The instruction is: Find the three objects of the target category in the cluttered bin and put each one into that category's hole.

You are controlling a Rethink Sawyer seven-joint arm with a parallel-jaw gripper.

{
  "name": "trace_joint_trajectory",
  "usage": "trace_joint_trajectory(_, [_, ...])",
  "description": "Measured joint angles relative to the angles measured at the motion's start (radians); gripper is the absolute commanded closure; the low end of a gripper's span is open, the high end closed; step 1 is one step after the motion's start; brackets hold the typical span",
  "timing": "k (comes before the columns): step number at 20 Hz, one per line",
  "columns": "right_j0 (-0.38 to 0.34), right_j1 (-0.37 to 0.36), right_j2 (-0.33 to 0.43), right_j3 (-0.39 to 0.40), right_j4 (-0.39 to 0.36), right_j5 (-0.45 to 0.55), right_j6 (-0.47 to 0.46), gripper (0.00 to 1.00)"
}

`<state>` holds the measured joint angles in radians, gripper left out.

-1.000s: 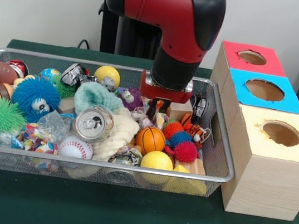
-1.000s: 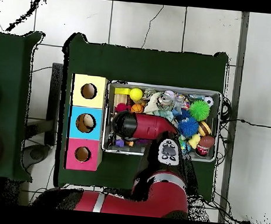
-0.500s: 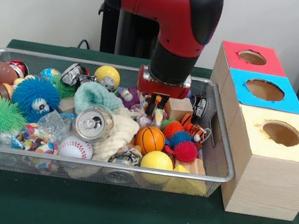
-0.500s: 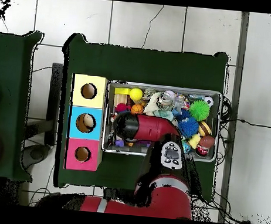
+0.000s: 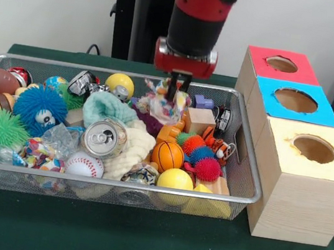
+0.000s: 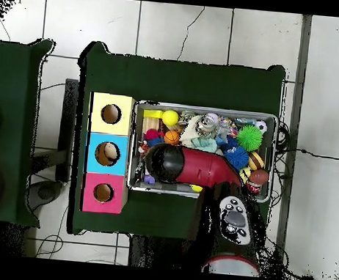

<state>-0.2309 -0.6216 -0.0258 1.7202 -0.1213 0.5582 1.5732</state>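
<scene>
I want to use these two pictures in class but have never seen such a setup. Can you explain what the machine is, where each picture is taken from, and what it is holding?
It is a robot arm, red and black, with a gripper at its tip. One picture faces it across the table; the other looks straight down. On the green table stands a wire bin full of toys, balls and a drink can. Beside it are three boxes with round holes in yellow, blue and red tops. The gripper is shut on a multicoloured crumpled plastic bag, lifted above the clutter.
</scene>
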Motion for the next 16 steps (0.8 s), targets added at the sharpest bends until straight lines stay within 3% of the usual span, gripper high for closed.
trace_joint_trajectory(7, [-0.109,-0.130,0.092,0.062,0.067,0.040,0.000,1.00])
trace_joint_trajectory(16, [-0.253,-0.222,0.267,0.147,0.204,0.035,0.000,1.00])
